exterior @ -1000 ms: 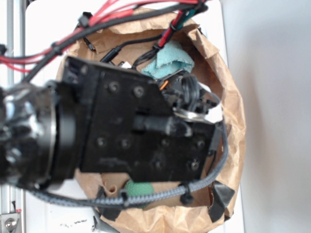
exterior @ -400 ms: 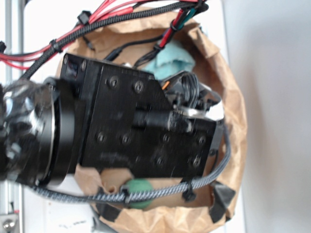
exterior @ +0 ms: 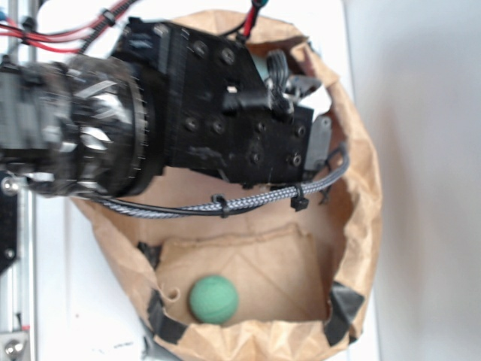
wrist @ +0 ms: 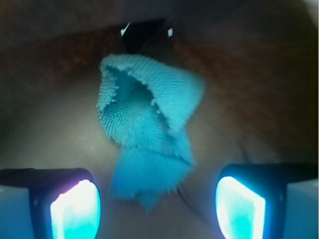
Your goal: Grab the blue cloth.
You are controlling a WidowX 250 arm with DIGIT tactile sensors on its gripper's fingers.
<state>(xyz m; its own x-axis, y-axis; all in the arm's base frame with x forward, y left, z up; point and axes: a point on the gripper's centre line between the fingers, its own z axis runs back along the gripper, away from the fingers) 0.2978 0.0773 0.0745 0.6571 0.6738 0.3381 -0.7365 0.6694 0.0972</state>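
Brown paper bag, rim rolled down, on a white surface. Green ball on the bag floor near the front edge, well apart from the arm. Blue cloth crumpled ahead of and between the fingers of the gripper, spread wide, not touching. Black wrist housing and braided cable hiding the bag's far half in exterior view.

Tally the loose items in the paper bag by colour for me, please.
Blue: 1, the blue cloth, lying ahead of the open gripper.
Green: 1, the green ball, on the bag floor.
Total: 2, inside the brown paper bag.
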